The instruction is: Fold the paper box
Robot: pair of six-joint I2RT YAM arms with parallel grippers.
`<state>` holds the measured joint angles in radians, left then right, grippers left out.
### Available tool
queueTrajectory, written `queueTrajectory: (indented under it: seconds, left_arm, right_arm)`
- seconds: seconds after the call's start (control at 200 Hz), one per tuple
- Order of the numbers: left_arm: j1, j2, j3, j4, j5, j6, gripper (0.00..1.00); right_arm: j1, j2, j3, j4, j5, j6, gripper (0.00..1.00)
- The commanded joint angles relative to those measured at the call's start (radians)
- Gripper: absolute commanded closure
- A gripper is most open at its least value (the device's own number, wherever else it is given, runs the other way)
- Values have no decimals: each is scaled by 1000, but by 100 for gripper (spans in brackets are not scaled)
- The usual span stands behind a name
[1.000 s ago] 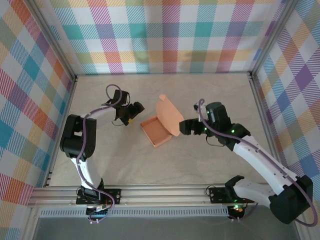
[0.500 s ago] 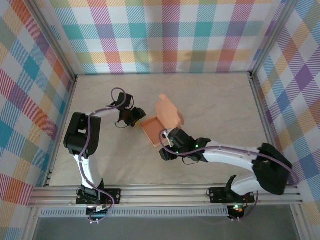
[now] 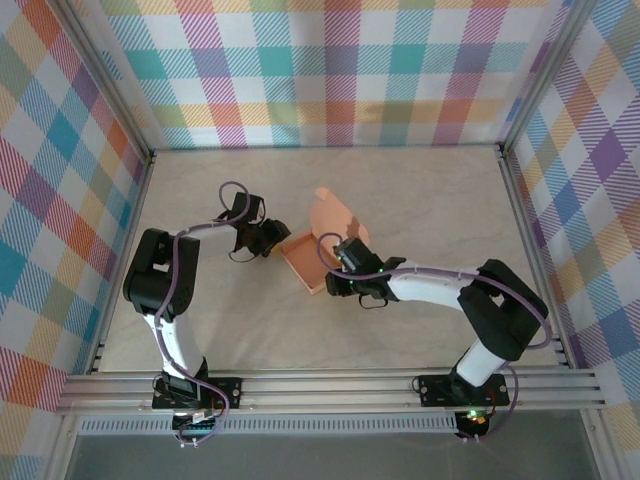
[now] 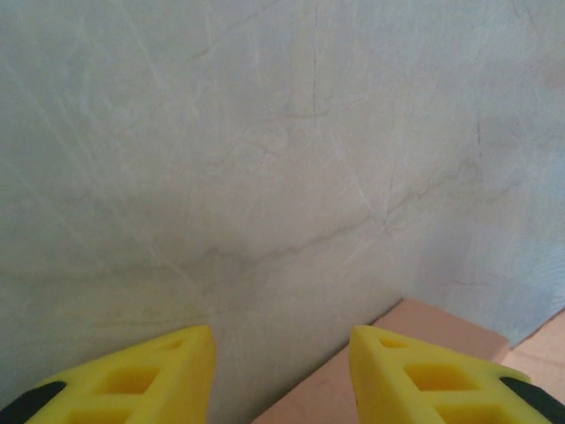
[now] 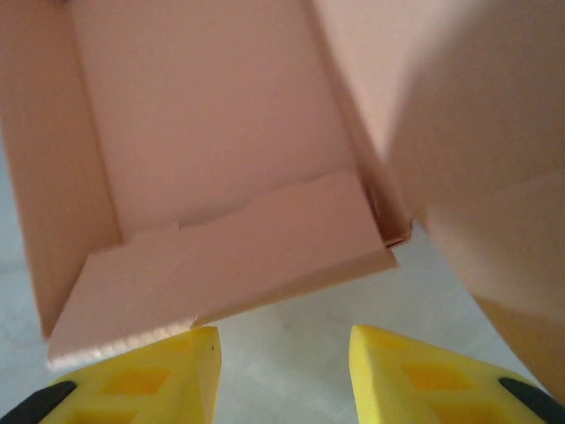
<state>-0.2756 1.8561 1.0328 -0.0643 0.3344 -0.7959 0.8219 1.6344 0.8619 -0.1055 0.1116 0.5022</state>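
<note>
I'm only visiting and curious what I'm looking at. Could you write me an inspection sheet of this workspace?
Surface: tabletop, pale and marbled.
Job's things: paper box, salmon card, shallow tray formed, lid flap standing up, not yet closed.
Clutter: nothing seen.
Grippers: left gripper at the box's left corner, jaws apart; right gripper facing the tray's near wall, jaws apart, nothing between them.
Cables: purple cables run along both arms.
Surroundings: checked walls on three sides, metal rail at the near edge.
</note>
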Motion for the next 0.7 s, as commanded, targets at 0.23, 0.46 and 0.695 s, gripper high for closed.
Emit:
queueTrajectory:
  seconds: [0.23, 0.46, 0.695]
  left_arm:
    - [-50, -124, -148, -45, 12, -60, 57]
    - [-111, -171, -219, -26, -30, -109, 58]
    - [-109, -216, -205, -93, -121, -71, 56]
  right_arm:
    - [-163, 113, 149, -39, -39, -126, 55]
    - [-226, 153, 208, -36, -52, -145, 54]
    - [-243, 21, 101, -13, -59, -199, 49]
